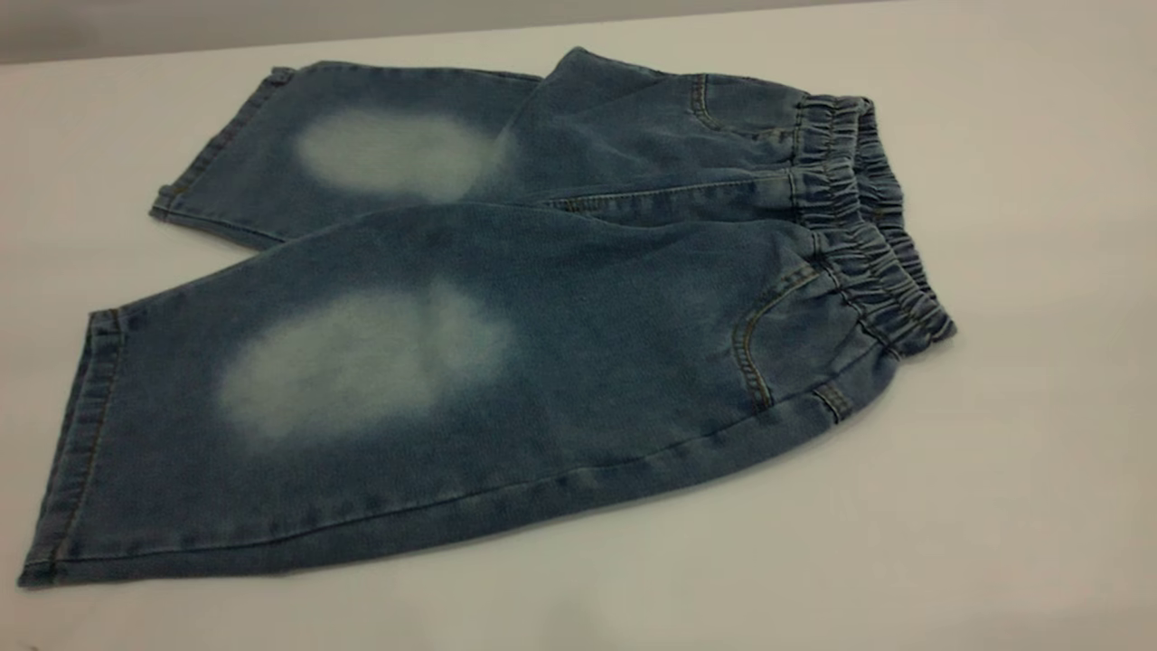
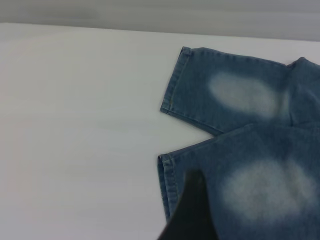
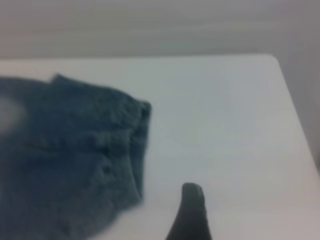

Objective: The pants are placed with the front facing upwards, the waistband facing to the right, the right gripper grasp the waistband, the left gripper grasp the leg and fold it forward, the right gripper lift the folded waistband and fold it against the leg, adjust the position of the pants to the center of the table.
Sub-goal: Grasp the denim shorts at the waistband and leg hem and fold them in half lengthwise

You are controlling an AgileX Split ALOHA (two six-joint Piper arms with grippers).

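Pants [image 1: 542, 344] lie flat on the table [image 1: 1021, 452], waistband [image 1: 868, 235] toward three o'clock, and the left gripper [image 2: 192, 212] above a leg hem and the right gripper [image 3: 192, 212] near the waistband are both empty, though we cannot tell whether either is open or closed.

The exterior camera views the table [image 1: 1039, 452] close, obliquely from above, toward its far edge. The left wrist camera overlooks the leg hems; the right wrist camera overlooks the waistband [image 3: 140, 150] end. All share the pants [image 1: 542, 362].
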